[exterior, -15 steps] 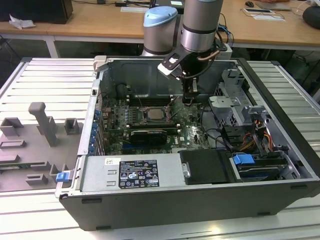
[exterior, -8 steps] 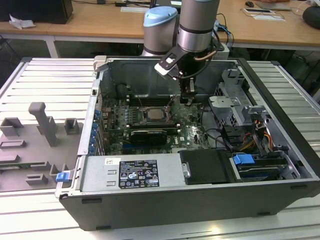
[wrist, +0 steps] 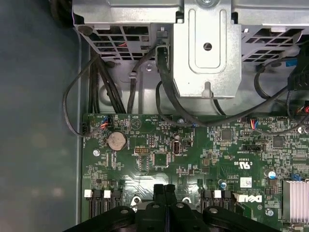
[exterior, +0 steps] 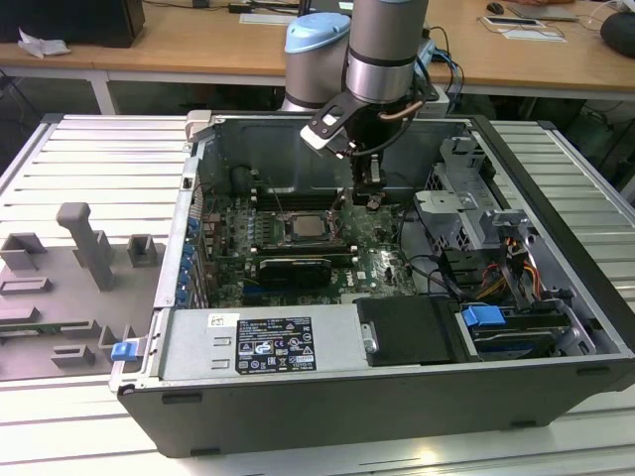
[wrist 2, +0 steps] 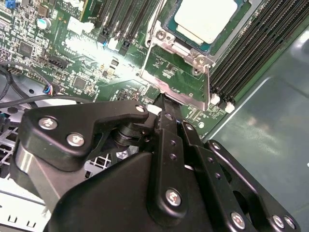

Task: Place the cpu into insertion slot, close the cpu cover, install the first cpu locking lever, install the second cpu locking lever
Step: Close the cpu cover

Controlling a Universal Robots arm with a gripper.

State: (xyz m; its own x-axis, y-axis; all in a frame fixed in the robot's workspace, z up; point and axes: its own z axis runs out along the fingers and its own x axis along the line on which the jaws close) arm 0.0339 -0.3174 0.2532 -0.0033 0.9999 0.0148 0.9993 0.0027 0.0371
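Cpu (wrist 2: 205,19) flat in insertion slot (wrist 2: 163,30), metal top up; cpu cover (wrist 2: 174,90) open, gripper (wrist: 165,191) side; fingers together, nothing btwn.

Arm (exterior: 387,40): silver-grey metal tube, dark band near lower end, pale blue joint cap (exterior: 316,35). Wrist: black block, white-trimmed camera housing (exterior: 325,129), dark cables (exterior: 442,61) alongside. Gripper (exterior: 369,201): matt black. In second wrist view, rounded linkage plates (wrist 2: 82,135), silver screws (wrist 2: 173,197). In first wrist view, slim black fingers (wrist: 159,193).
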